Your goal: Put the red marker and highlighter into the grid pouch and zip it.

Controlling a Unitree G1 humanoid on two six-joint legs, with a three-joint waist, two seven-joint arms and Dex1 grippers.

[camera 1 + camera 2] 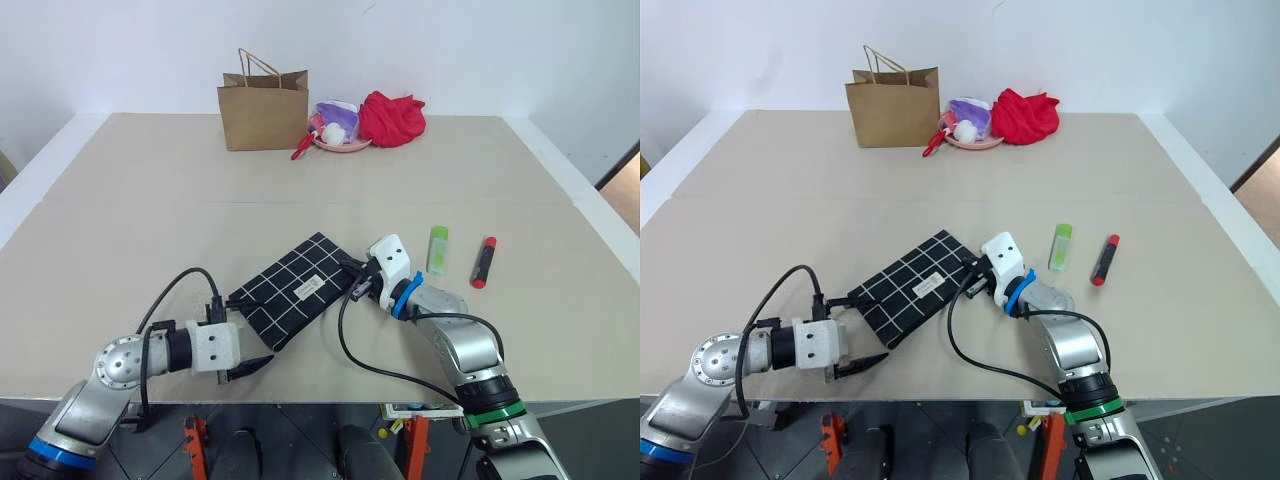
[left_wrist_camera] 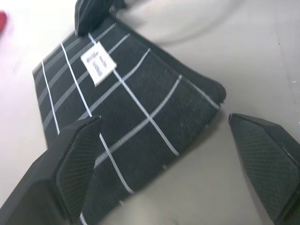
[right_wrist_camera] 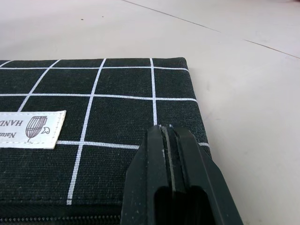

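Head view: a beige table (image 1: 150,200) with a black grid pouch (image 1: 290,290) lying flat and slantwise near its front edge, between the two arms.
Grid pouch: black fabric with white grid lines, its zipper along the near-right long edge, the slider not clear enough to place.
Label: a small pale tag (image 3: 29,129) sewn on the pouch face carries a barrel drawing and cut-off lettering, "HAND" above and "Natu" below; the rest is out of frame.
Left gripper (image 1: 248,370): at the pouch's near-left corner, fingers (image 2: 77,161) spread wide, holding nothing; one finger overlaps the corner of the fabric, the other stands clear over bare table.
Right gripper (image 1: 357,288): fingers (image 3: 173,187) pressed together, tips over the pouch's right end by the zipper; whether they pinch the pull cannot be told.
Highlighter (image 1: 437,249): light green, lying on the table just right of the right gripper, outside the pouch.
Red marker (image 1: 484,262): red with a black section, lying just right of the highlighter, apart from it.
Far edge: a brown paper bag (image 1: 263,112) stands upright; right of it a pink dish of small items (image 1: 338,128), then a red cloth bundle (image 1: 391,118).
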